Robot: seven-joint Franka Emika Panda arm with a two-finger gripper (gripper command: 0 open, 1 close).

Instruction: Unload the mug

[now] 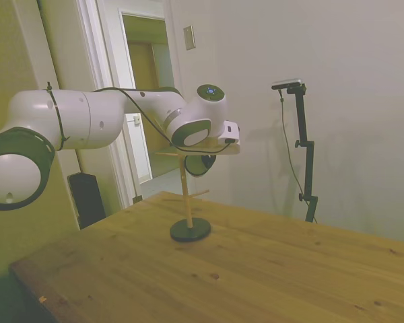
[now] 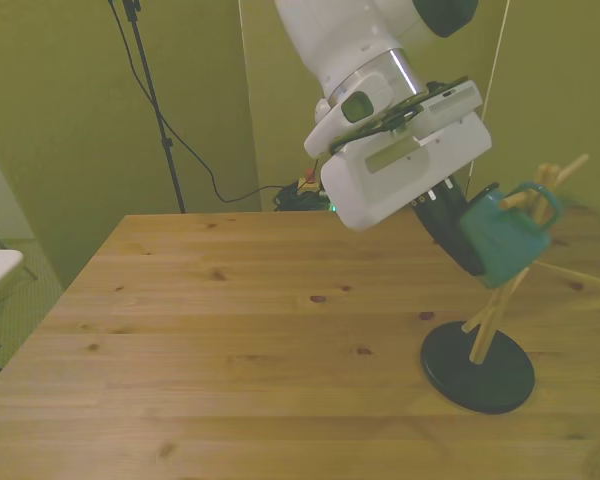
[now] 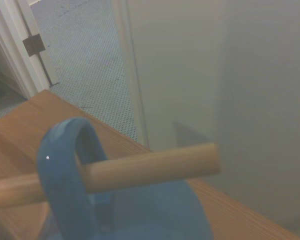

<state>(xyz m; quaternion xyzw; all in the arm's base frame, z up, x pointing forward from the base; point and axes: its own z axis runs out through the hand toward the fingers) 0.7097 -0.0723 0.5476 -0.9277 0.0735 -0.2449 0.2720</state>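
Note:
The green mug [image 2: 510, 240] hangs tilted on a wooden mug tree [image 2: 495, 310], its loop handle [image 2: 540, 195] hooked over an upper peg. In the side view the mug [image 1: 200, 164] shows as a dark oval just under the arm's hand. My gripper [image 2: 472, 258] reaches in from the front view's left and is shut on the mug, with one dark finger [image 2: 448, 232] lying along its side. The other finger is hidden by the mug. Close up in the wrist view, the handle [image 3: 65, 170] loops around the peg [image 3: 150, 167].
The mug tree stands on a round dark base [image 2: 477, 367] near the table's edge at the front view's right. More pegs [image 2: 565, 275] stick out below and beside the mug. A wall and an open doorway [image 1: 148, 101] lie behind the table in the side view.

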